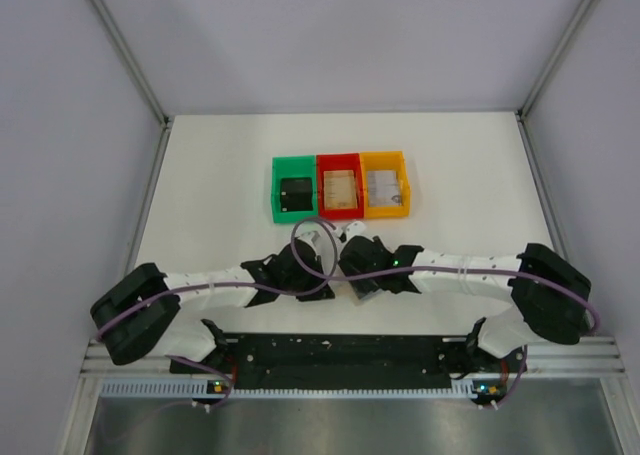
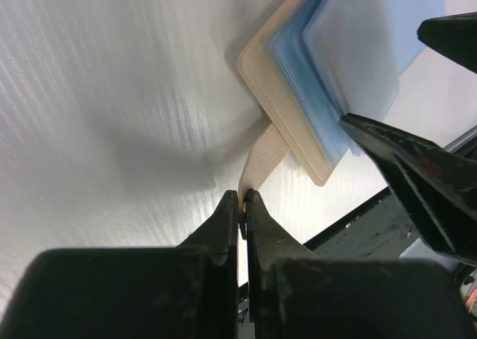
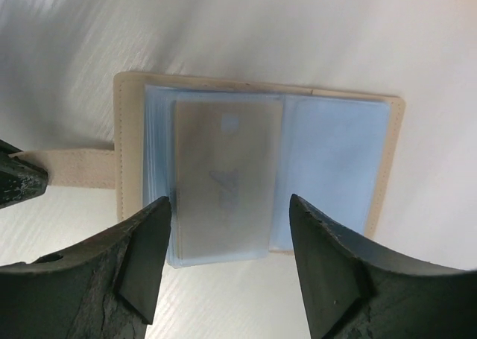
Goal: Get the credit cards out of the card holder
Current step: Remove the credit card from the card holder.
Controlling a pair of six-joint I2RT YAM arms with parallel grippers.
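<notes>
White table (image 1: 200,175), three coloured bins (image 1: 339,185) in a row mid-table.

Left wrist: the left gripper (image 2: 243,199) pinches the tan strap (image 2: 264,156) of the card holder (image 2: 298,108), which lies open on the table.

Right wrist: the right gripper (image 3: 227,201) hangs spread above it, with a card (image 3: 223,168) in the strap-side panel.

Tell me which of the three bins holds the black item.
The green bin, leftmost of the row in the top view. Its content is black, while the red bin and the orange bin hold pale items.
</notes>
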